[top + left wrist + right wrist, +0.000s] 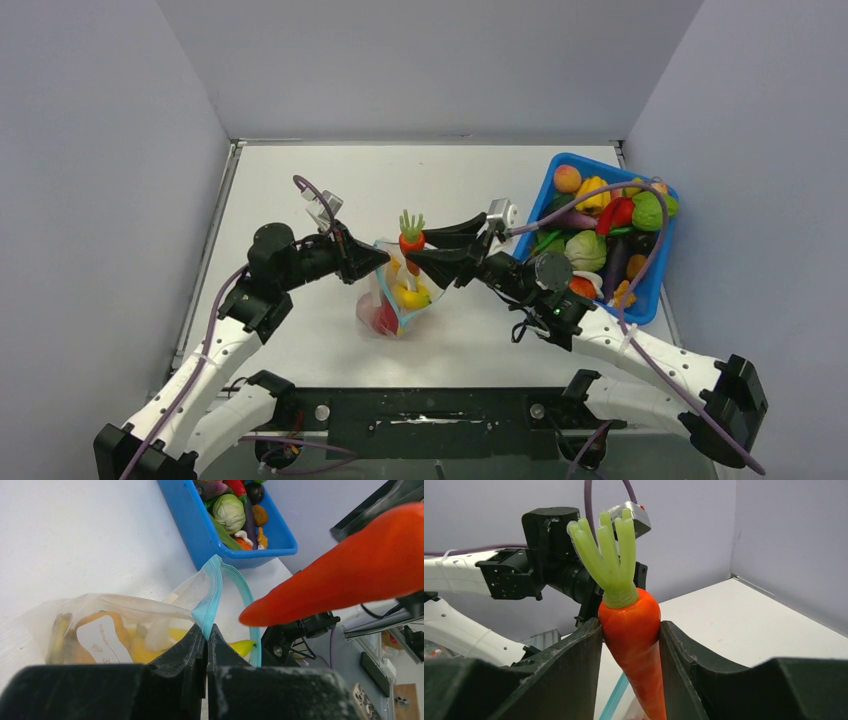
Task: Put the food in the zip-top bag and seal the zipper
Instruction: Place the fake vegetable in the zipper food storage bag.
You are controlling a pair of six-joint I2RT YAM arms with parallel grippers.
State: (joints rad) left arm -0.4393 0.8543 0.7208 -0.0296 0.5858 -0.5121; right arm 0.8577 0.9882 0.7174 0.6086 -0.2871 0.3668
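Left wrist view, nearest first: the left arm's black fingers (206, 632) are pinched tight together on the light blue-teal zipper strip (207, 600) at the mouth edge of the crinkly clear plastic zip-top bag (95, 611), holding that lip up so the mouth gapes toward the right arm. Inside the bag lie a curved yellow plastic banana (241, 646) and a yellow-orange piece (140, 652); the top view adds a red piece (385, 318) at the bottom. The bag sits on the white table (330, 190) between the two arms, near the middle. Just beyond the held lip hangs the orange plastic toy carrot (350, 570) with pale green leaves, its pointed tip aimed at the opening, close to the far zipper rail. The right wrist view shows the right arm's fingers (630, 627) at a middling spread, clamped on the carrot's thick shoulder from both sides, leaves up. Farther off, at the right rear of the table, the blue plastic bin (560, 178) holds more toy fruits and vegetables, a pale green cabbage (586, 250) among them.

The step in hand looks like loading: one more piece of food is poised at the open bag, not yet inside. The next move, as I judge it, calls for lowering the carrot tip-first through the gap, clear of the left fingers, before the right fingers let go; the tip could catch on the zipper rail or push the thin lip shut. Sealing is not yet begun
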